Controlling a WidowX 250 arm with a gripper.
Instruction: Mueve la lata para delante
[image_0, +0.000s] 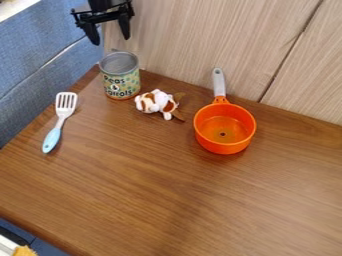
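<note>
Hanging near upright can, pincer (111, 41) with fingers parted

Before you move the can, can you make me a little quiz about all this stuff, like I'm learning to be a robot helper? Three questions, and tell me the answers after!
1. True or false: the plush toy lies between the can and the orange pot.
2. Fill in the missing color: the spatula has a white slotted head and a light ____ handle.
3. Pick one: which thing is nearest to the gripper?
a) the orange pot
b) the can
c) the spatula

Key: 1. True. 2. Blue. 3. b
</note>
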